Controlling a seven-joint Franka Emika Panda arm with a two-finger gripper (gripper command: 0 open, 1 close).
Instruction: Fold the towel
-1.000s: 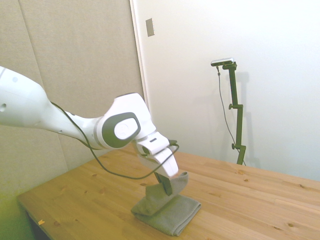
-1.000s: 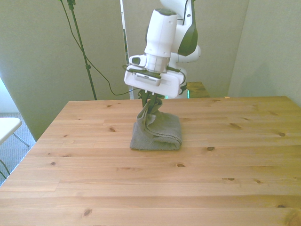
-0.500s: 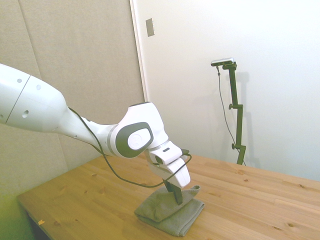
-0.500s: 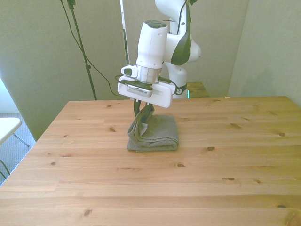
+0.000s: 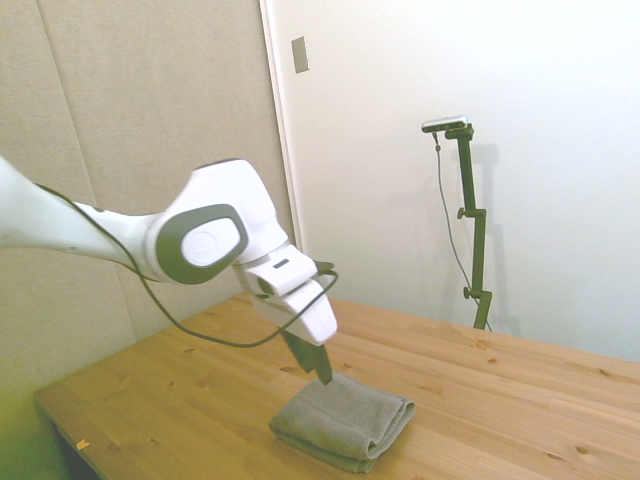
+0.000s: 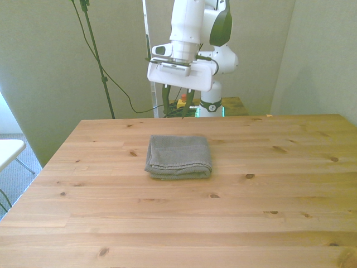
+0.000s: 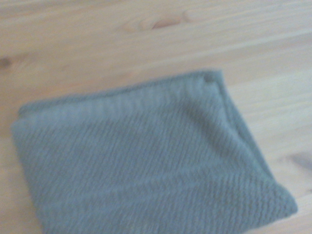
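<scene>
The grey towel [image 6: 178,156] lies flat on the wooden table [image 6: 251,212], folded into a thick, roughly square pad with its layered edges toward the front view's near side. In the side view the towel [image 5: 345,425] rests near the table's near edge. My gripper [image 6: 177,111] hangs in the air above the towel's far edge, open and holding nothing. In the side view the gripper [image 5: 320,368] is a short way above the cloth, clear of it. The wrist view is filled by the towel [image 7: 146,161], blurred, with bare wood around it.
A black cable [image 5: 230,345] loops from the arm to the wrist. A white piece of furniture [image 6: 8,151] stands off the table at the front view's left. Bare wood surrounds the towel on all sides.
The gripper let go of the towel's raised fold and rose up and back. The fold dropped, and the towel now lies flat.
</scene>
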